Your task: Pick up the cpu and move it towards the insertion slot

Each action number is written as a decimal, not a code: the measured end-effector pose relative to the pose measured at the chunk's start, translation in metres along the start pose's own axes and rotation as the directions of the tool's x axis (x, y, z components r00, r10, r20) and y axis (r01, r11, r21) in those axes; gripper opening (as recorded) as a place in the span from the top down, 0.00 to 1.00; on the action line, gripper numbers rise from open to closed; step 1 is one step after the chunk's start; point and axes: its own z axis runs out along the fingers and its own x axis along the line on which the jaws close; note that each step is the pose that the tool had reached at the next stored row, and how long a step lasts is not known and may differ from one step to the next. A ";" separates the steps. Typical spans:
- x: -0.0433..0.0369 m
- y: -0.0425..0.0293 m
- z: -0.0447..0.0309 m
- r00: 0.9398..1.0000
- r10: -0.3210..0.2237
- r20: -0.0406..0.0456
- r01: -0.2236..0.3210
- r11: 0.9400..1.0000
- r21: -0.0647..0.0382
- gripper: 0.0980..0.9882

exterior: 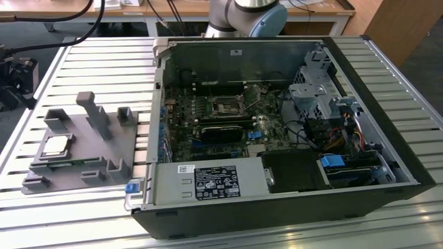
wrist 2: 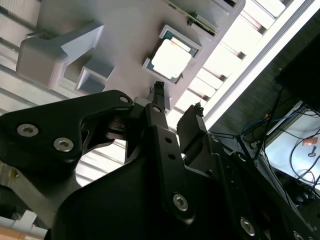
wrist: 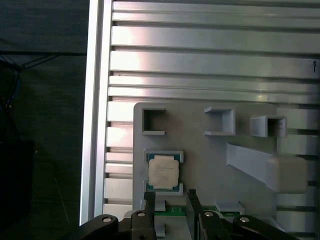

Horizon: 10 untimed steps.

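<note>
Silvery cpu, grey tray

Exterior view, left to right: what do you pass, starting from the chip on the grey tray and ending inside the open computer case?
cpu → tall grey post of the tray → insertion slot → metal drive cage
</note>
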 end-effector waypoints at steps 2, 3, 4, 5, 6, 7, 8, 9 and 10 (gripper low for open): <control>0.0000 0.0000 0.0009 1.000 0.000 0.000 0.000 1.000 0.001 0.68; 0.0001 0.0000 0.0013 1.000 0.000 0.000 0.000 1.000 0.002 0.68; 0.0001 0.0000 0.0018 1.000 0.000 0.000 0.000 1.000 0.003 0.68; 0.0001 -0.0001 0.0022 1.000 0.000 0.000 0.000 1.000 0.003 0.68; 0.0002 -0.0001 0.0027 1.000 0.000 0.000 0.000 1.000 0.004 0.68; 0.0002 -0.0001 0.0032 1.000 0.000 0.000 0.000 1.000 0.004 0.68; 0.0002 -0.0001 0.0036 1.000 0.000 0.000 0.000 1.000 0.004 0.68; 0.0002 -0.0001 0.0041 1.000 0.000 0.000 0.000 1.000 0.005 0.68; 0.0003 -0.0001 0.0045 1.000 0.000 0.000 0.000 1.000 0.005 0.67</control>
